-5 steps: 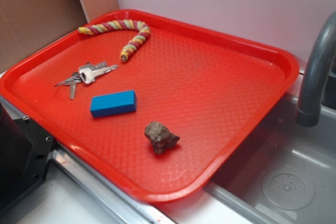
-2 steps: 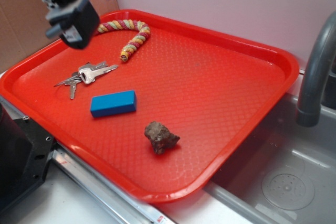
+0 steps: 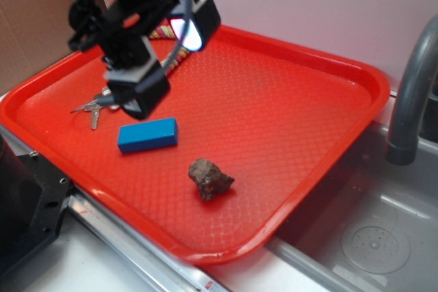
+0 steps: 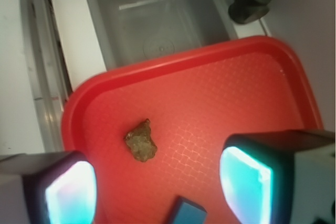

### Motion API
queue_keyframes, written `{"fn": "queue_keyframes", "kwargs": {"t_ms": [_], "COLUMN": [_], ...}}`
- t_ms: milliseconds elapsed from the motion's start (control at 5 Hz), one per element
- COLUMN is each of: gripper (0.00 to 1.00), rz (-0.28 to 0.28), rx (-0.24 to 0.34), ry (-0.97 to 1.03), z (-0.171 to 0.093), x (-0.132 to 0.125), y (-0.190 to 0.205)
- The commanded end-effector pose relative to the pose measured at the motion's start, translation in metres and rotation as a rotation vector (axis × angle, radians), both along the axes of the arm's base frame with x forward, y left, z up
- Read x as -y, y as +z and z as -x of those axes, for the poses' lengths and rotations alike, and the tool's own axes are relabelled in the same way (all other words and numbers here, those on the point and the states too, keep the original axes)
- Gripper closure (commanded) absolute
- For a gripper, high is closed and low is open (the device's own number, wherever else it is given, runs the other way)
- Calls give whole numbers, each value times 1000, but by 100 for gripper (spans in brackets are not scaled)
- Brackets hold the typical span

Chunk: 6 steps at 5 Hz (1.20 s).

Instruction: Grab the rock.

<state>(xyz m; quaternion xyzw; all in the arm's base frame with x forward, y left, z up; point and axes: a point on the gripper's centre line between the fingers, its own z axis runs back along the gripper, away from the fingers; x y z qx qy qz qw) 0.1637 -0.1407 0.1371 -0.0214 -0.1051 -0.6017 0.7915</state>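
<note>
We see the claw [image 4: 157, 182] hanging above the red tray [image 3: 328, 59], its two fingers [image 4: 71, 190] spread wide apart with nothing between them. In the wrist view the pads glow pale blue-green at the lower left and lower right of the picture, and the open gap between them looks down on the tray and the end of the blue block.

The rock [image 3: 210, 178] lies on the tray floor, clear of the claw and not touched by it. In the wrist view the rock [image 4: 140, 140] sits just ahead of the gap between the fingers, a little toward the left finger, with open tray all round it. From the exterior view we find the claw [image 3: 140, 97] raised over the tray's left part, and the rock lies off to one side of it, nearer the tray's front rim.

The blue block [image 3: 147, 135] rests flat on the tray directly under the claw's tip in the exterior view; in the wrist view only one corner of it [image 4: 188, 212] shows at the bottom edge, between the fingers. A bunch of keys [image 3: 92, 109] lies just behind the claw, partly hidden by it, and a short piece of the coloured rope [image 3: 163, 32] shows past the arm.

Beyond the rock and the tray rim we see the grey sink [image 4: 157, 24] and the dark faucet [image 3: 410, 94].
</note>
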Motion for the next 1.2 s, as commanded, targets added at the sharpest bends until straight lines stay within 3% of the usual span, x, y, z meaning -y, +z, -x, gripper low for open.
{"fn": "queue_keyframes", "kwargs": {"t_ms": [0, 400, 800, 1000], "gripper": [0, 0, 0, 100], "rz": [-7, -70, -154, -202], "rx": [-72, -152, -155, -94], "ry": [-77, -98, -154, -172], "z": [9, 10, 6, 10], "x": [12, 8, 16, 19], "y": [-32, -81, -116, -105]}}
